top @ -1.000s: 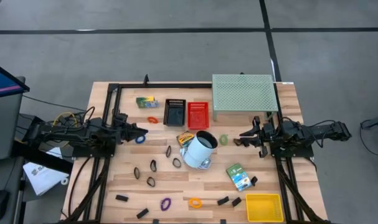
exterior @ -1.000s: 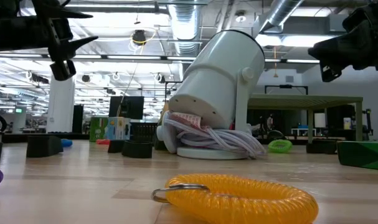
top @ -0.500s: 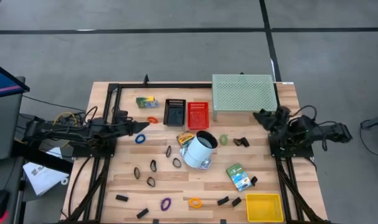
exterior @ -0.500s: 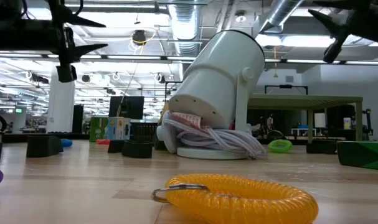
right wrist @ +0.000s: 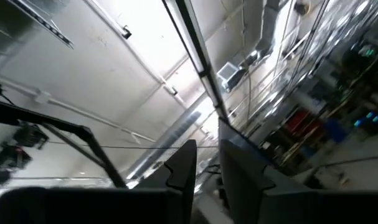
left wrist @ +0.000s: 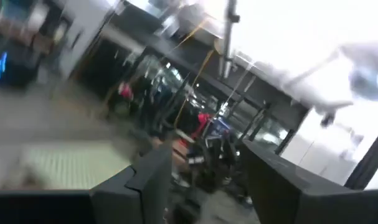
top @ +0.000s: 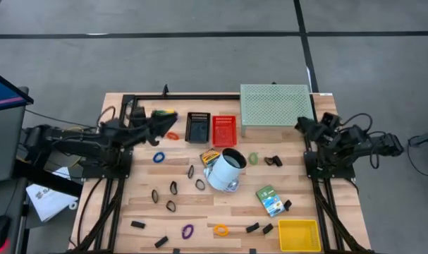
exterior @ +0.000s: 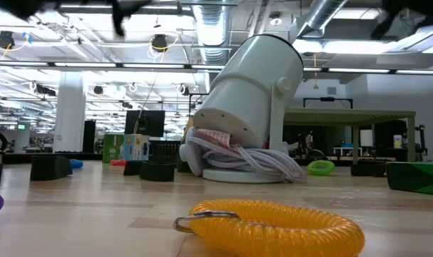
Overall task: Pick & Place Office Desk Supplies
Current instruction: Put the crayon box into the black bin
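Your left gripper (top: 159, 120) hangs open and empty above the crayon box (top: 164, 114) near the orange rubber band (top: 173, 135). Your right gripper (top: 302, 127), jaws slightly apart, holds nothing. Bands look light and floppy; pinch one strand.

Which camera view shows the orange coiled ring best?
The low view: the orange coiled plastic ring with its metal loop lies close to the camera. The high view shows it small, near the front edge. Neither wrist view shows it.
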You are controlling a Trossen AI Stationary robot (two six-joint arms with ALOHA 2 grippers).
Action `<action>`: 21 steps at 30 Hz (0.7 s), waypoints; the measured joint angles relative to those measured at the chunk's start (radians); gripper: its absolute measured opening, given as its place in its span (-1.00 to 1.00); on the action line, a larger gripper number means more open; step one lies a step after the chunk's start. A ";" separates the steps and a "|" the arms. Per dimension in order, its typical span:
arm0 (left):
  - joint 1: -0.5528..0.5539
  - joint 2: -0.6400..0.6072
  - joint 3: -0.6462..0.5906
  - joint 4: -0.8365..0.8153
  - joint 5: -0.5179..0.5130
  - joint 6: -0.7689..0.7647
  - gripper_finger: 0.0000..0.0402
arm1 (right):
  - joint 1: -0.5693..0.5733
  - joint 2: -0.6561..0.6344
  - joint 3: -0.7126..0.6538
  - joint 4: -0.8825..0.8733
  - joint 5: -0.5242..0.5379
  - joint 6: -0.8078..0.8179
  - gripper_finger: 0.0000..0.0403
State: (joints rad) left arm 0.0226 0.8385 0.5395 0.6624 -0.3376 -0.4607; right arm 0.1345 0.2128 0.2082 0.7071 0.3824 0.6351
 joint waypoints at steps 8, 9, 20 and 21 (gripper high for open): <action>0.134 0.144 0.517 -1.024 0.106 0.332 0.19 | -0.009 0.229 0.321 -0.308 0.044 -0.107 -0.48; 0.146 0.160 0.564 -1.139 0.115 0.352 0.22 | -0.006 0.257 0.370 -0.372 0.046 -0.104 -0.43; 0.168 0.299 0.641 -1.833 0.376 0.491 0.34 | 0.050 0.508 0.853 -0.888 0.059 -0.122 0.18; 0.164 0.318 0.628 -1.831 0.382 0.503 0.34 | 0.050 0.522 0.883 -0.915 0.062 -0.129 0.21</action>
State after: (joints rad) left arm 0.1864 1.1563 1.1677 -1.1687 0.0445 0.0427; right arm 0.1841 0.7350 1.0910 -0.2075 0.4441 0.5063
